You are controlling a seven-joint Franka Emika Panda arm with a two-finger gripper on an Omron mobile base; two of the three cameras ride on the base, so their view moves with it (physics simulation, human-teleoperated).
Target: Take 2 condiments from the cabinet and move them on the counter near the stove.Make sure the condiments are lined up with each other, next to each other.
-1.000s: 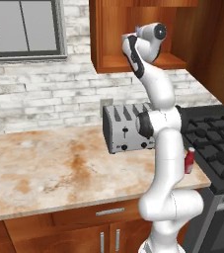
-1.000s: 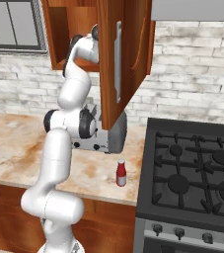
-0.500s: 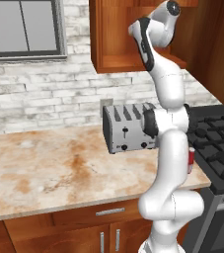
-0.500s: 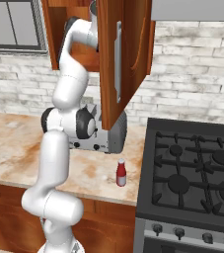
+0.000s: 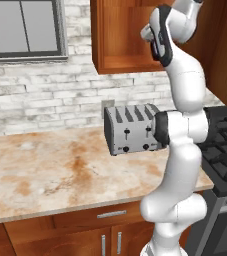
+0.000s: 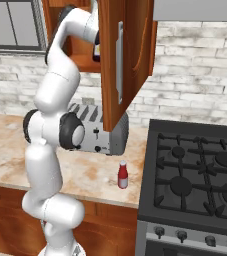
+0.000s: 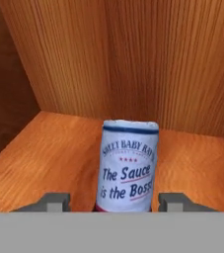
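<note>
The gripper [image 7: 113, 201] is inside the cabinet [image 5: 125, 35], w/ the sauce bottle [image 7: 128, 165] standing upright on the shelf between its two fingertips [image 7: 54, 201]. Each tip sits just beside the bottle; if they really touch it I cannot tell, so clamped or loose is unclear. In the right base view the bottle [image 6: 97, 51] shows as a dark shape behind the open door. The red bottle [image 6: 123, 175] stands on the counter [image 6: 85, 172], near the stove [image 6: 195, 175], in front of the toaster [image 5: 130, 129].
</note>
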